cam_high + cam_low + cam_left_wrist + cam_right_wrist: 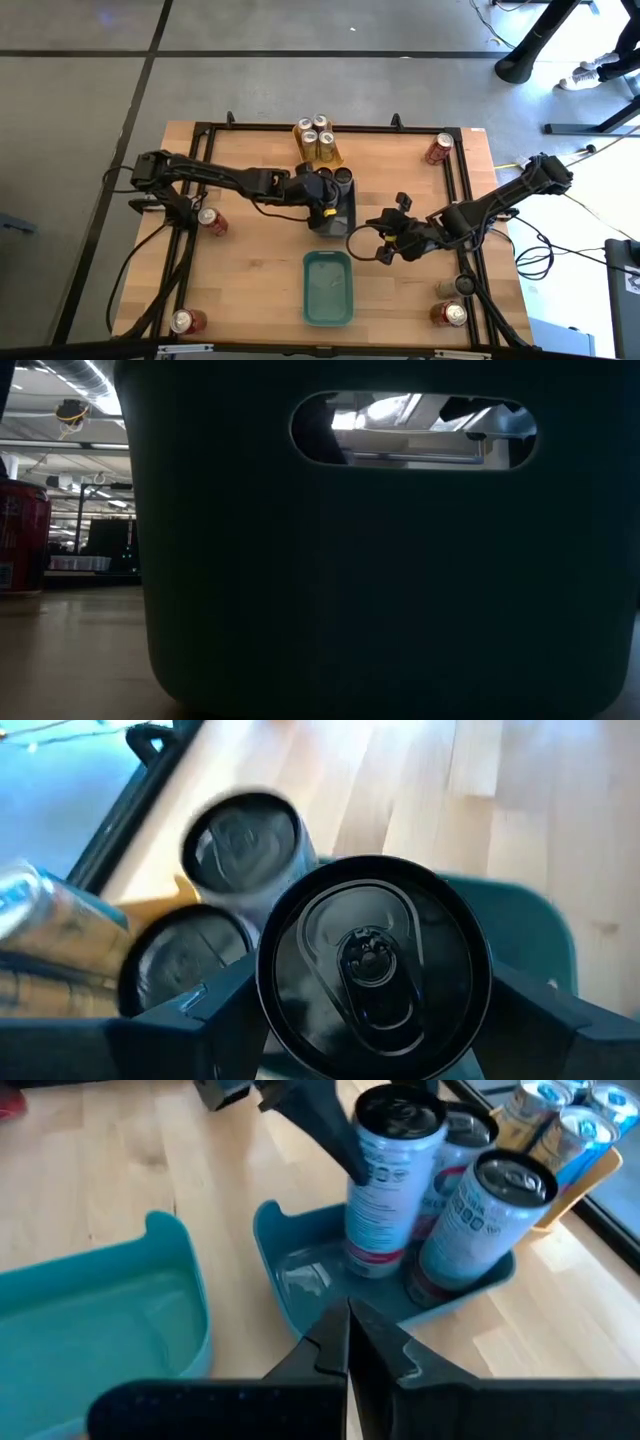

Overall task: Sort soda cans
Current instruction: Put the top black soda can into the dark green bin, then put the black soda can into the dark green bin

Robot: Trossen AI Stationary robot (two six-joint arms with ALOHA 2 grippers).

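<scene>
- The wooden table (250, 290) fills the lower middle of the high view; in the low view a dark tray wall (400, 580) blocks nearly everything, leaving one red can (22, 535) at the left edge.
- An empty teal tray (328, 288) lies near the front centre, its long axis running near to far.
- A second teal tray (300, 1280) behind it holds upright dark cans (480, 1220).
- The left gripper (372, 1005) has its fingers clamped on a dark can (372, 960), upright over that tray, top upward.
- The right gripper (348, 1342), fingers together, waits right of the trays.
- Gold cans (317, 140) stand upright in a yellow tray (575, 1175), cut off in the right wrist view.
- Red cans (438, 150) stand at the table's corners.
</scene>
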